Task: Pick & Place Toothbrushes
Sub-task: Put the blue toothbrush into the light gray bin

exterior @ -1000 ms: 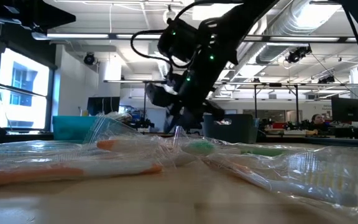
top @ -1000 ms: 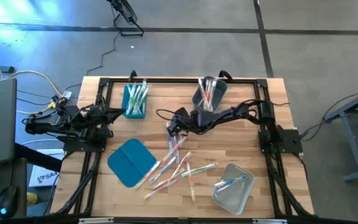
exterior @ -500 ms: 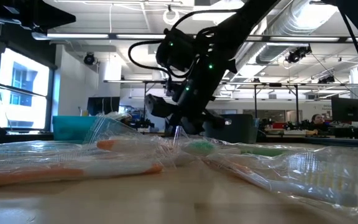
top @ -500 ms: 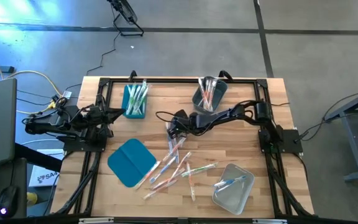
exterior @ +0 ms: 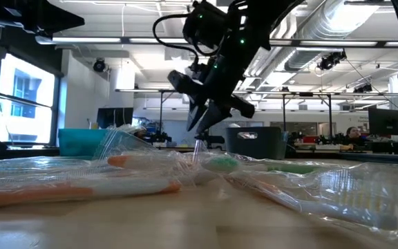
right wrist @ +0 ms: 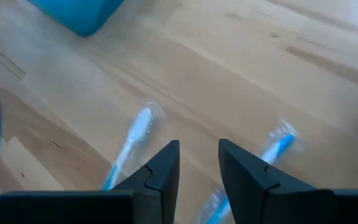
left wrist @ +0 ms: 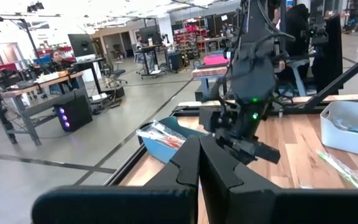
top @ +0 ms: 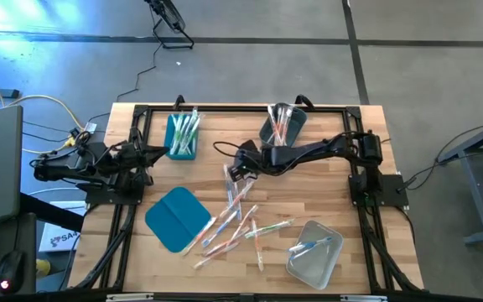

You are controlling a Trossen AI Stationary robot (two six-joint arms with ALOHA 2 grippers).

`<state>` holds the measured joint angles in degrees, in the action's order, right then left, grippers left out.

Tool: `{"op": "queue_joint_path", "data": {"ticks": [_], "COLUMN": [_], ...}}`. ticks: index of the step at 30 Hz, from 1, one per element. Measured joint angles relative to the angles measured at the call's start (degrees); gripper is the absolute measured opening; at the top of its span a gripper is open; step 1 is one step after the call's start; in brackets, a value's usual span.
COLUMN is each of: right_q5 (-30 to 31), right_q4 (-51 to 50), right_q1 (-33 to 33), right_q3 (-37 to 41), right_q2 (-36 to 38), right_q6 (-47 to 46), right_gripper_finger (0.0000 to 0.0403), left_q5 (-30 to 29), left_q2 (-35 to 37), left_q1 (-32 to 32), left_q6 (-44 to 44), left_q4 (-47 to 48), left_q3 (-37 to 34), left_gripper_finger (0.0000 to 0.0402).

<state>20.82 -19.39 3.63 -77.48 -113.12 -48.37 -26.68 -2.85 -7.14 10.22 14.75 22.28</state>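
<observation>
1. Since the earlier frame: right claw (top: 233,170) lifted clear of the loose toothbrushes (top: 235,220); arm drawn up higher in the low view. Nothing else shifted.
2. Right claw: fingers parted, bare wood showing through the gap in the right wrist view; a blue wrapped brush seen low between them. Hangs above the far end of the scatter, beyond the teal lid (top: 177,218) and toward the right arm's side of it.
3. Left claw (top: 158,152): clenched on nothing, parked at the table (top: 325,197) edge, beyond the lid on the left arm's side.
4. Done so far, judged from the layout:
   - teal bin (top: 181,136), straight beyond the lid, holding a bunch of brushes;
   - grey bin (top: 282,126), beyond the lid and well over toward the right arm, holding several;
   - clear bin (top: 314,250), well off to the right-arm side of the lid, holding apparently only one or two.
5. Left to do: roughly a dozen brushes lying loose just beside the lid, some touching its edge. Likely past halfway, not near finished.
6. Next pick not yet secured.
</observation>
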Motion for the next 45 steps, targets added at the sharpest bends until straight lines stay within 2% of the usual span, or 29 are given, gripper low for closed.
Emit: {"op": "queue_joint_path", "data": {"ticks": [9,33,41,45], "right_q5": [-1.14,0.00,0.02,-2.28], "right_q4": [-11.86,-8.60,-7.99,-8.10], "right_q1": [-0.04,0.01,0.01,0.38], "right_q3": [0.19,0.21,0.21,0.21], "right_q2": [-0.11,-3.73,-3.76,-3.66], "right_q6": [-8.87,-10.29,-5.24,-3.88], "right_gripper_finger": [0.0105,0.0105,0.0105,0.0105], "left_q5": [0.02,0.09,0.09,0.09], "left_q2": [-0.03,-0.03,-0.03,-0.03], "left_q1": [0.00,0.00,0.00,0.00], "left_q6": [0.00,0.00,0.00,0.00], "left_q4": [-0.05,-0.07,-0.05,-0.07], "left_q3": [0.00,0.00,0.00,0.00], "left_gripper_finger": [0.0000,0.0000,0.0000,0.0000]}}
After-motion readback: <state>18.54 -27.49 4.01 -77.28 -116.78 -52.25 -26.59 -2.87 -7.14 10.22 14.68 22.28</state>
